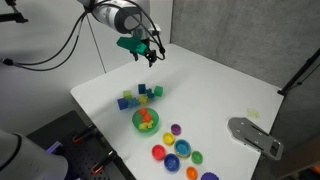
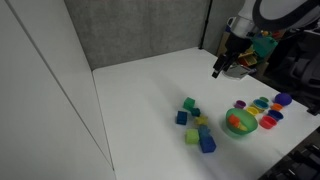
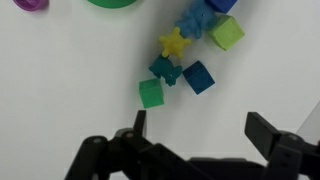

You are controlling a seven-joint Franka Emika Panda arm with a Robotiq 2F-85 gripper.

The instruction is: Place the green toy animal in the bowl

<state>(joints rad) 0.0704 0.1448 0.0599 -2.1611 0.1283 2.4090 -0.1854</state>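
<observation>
Claw (image 3: 200, 125): I read the fingers as apart and empty, hovering above the block cluster beside the round green plastic bowl (image 1: 146, 129). The small dark-green toy animal (image 3: 165, 70) lies in that cluster, outside the bowl, hemmed in by a blue cube (image 3: 198, 77) and a green cube (image 3: 151, 93).

Risk — the neighbours sit so close that a finger may land on a cube, or I may close on the wrong green piece.

Count: one bowl, two animals, two green cubes, one yellow star-shaped piece (image 3: 175, 43), and roughly eight small round cups (image 1: 172, 162) beyond the bowl.
</observation>
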